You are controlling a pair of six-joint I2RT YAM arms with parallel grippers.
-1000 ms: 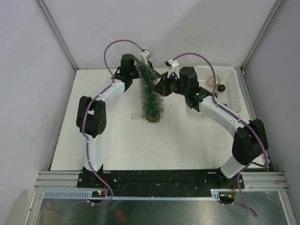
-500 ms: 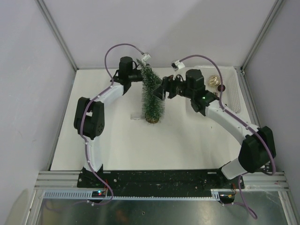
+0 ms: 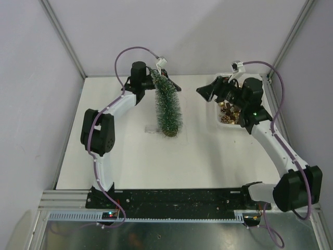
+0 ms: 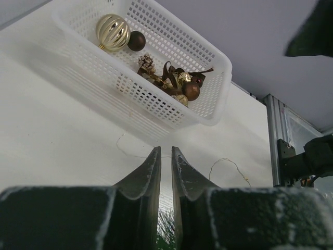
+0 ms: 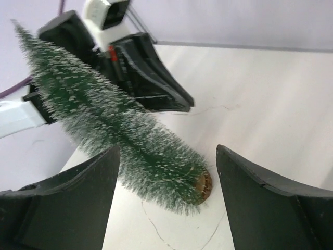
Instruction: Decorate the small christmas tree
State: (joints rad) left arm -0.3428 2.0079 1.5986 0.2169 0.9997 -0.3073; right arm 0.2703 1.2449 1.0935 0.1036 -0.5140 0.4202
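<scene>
Tree mid-table; one end effector at its top, the other spread wide to its right.

Tree stands on its round wooden base about the middle of the table. The right end effector hangs apart from the tree on its right, fingers wide apart. The left end effector is at the tree's upper part, fingers almost together with a thin slit between; cannot tell whether it pinches anything. White basket in the far right corner holds gold and brown ornaments.

Right gripper: now away from slim frosted green bottle-brush tree, at upper right of top view over white plastic mesh basket; jaws now wide apart.
</scene>
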